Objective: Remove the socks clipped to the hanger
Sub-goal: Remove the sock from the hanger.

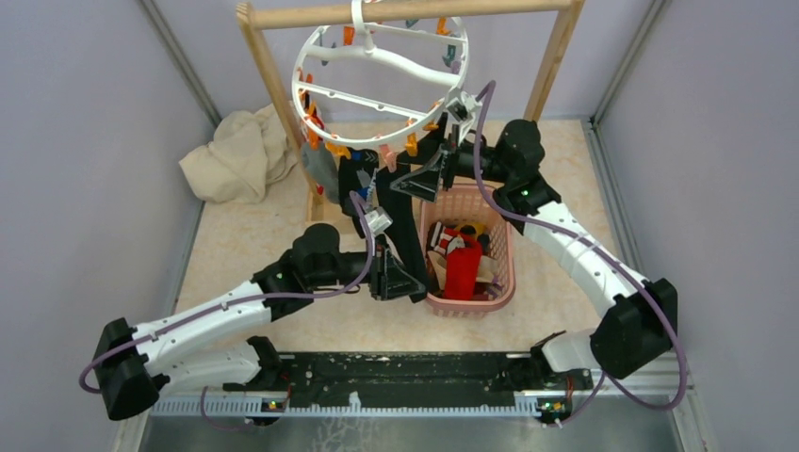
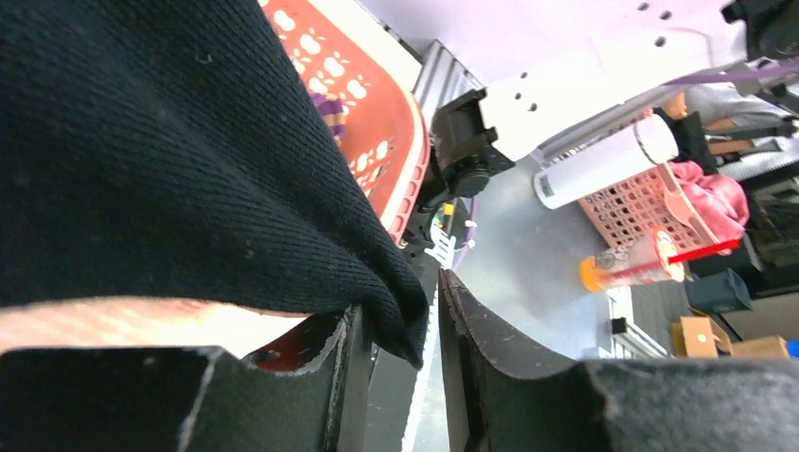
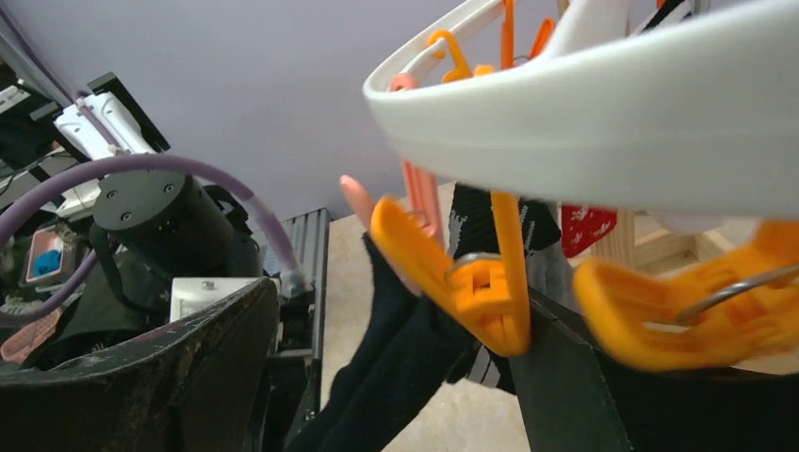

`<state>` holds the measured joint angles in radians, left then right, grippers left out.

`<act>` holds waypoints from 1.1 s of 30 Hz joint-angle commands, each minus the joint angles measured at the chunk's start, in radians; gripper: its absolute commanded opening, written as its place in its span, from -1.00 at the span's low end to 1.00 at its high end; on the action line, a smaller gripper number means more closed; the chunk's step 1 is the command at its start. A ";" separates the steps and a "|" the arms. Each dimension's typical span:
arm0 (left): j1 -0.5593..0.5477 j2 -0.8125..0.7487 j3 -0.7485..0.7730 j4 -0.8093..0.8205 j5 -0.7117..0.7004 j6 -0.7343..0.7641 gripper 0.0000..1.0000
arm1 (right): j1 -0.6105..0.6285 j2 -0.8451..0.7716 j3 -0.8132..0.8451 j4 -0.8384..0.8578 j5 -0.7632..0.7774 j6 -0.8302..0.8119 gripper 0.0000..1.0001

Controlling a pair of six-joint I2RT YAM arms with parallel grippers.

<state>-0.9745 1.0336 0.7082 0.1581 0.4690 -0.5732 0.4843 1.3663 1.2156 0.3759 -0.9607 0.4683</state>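
The left gripper [image 2: 398,301] pinches a black knitted sock [image 2: 141,141] in nearly closed jaws just below the round white plastic hanger [image 3: 612,132], which hangs from a wooden rack bar [image 1: 415,11]. The right gripper [image 3: 400,301] gapes wide around 1 orange plastic clip [image 3: 481,282], gripping nothing.

**Stuff you can't make out here**

Left wrist cam is mostly black sock [image 2: 170,160], running off the top and left edges, so where it's clipped is out of shot. Its tip droops into the narrow gap of the left gripper [image 2: 400,386]; pinched or just hanging, can't tell. On the right wrist cam the hanger [image 3: 612,122] rim is cropped at the right edge and 1 orange clip [image 3: 688,311] is blurry. From above, the basket [image 1: 468,303] pile is too jumbled to sort.
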 commanded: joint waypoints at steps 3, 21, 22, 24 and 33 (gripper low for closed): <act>0.009 -0.063 0.040 -0.123 -0.113 0.065 -0.35 | 0.010 -0.127 -0.057 -0.025 0.033 -0.040 0.74; 0.017 -0.083 0.021 -0.049 -0.067 0.049 -0.43 | 0.074 -0.262 -0.378 -0.045 0.075 0.010 0.69; 0.019 -0.078 0.023 -0.049 -0.066 0.049 -0.43 | 0.088 -0.262 -0.387 -0.040 0.077 0.015 0.67; 0.019 -0.071 0.025 -0.047 -0.064 0.049 -0.43 | 0.123 -0.260 -0.405 -0.027 0.086 0.022 0.64; 0.022 -0.081 0.026 -0.065 -0.089 0.055 -0.16 | 0.176 -0.272 -0.459 0.028 0.074 0.050 -0.27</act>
<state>-0.9573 0.9699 0.7208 0.0731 0.3836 -0.5262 0.6548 1.1400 0.7639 0.3374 -0.8856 0.5148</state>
